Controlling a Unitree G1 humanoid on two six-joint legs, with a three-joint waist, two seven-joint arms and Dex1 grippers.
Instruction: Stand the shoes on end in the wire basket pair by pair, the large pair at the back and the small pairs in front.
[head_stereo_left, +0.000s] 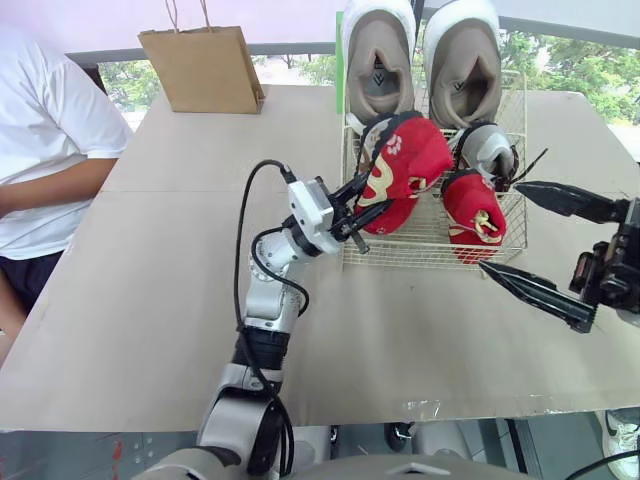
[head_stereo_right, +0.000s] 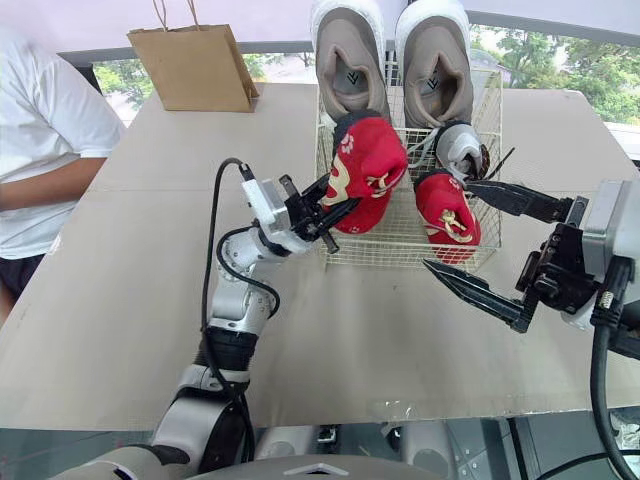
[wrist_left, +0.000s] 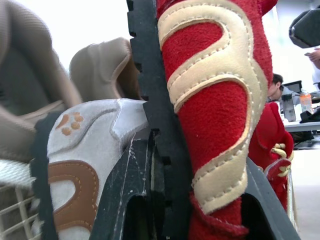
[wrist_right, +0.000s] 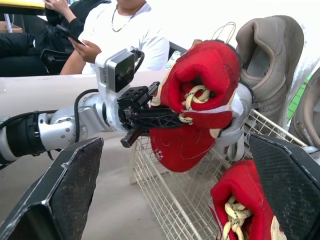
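A wire basket (head_stereo_left: 400, 256) stands on the table with two large beige shoes (head_stereo_left: 378, 60) (head_stereo_left: 462, 55) on end at its back. My left gripper (head_stereo_left: 358, 215) is shut on a small red shoe (head_stereo_left: 405, 165), holding it tilted over the basket's front left part. The second red shoe (head_stereo_left: 475, 215) stands in the front right, with a small grey shoe (head_stereo_left: 487, 150) behind it. Another grey shoe with brown trim (wrist_left: 90, 150) sits right beside the held red shoe (wrist_left: 215, 100). My right gripper (head_stereo_left: 503, 227) is open beside the basket's right front corner, holding nothing.
A brown paper bag (head_stereo_left: 205, 68) stands at the table's far left. A person in a white shirt (head_stereo_left: 40, 150) sits at the left edge. The tan table (head_stereo_left: 150, 300) lies bare in front of and left of the basket.
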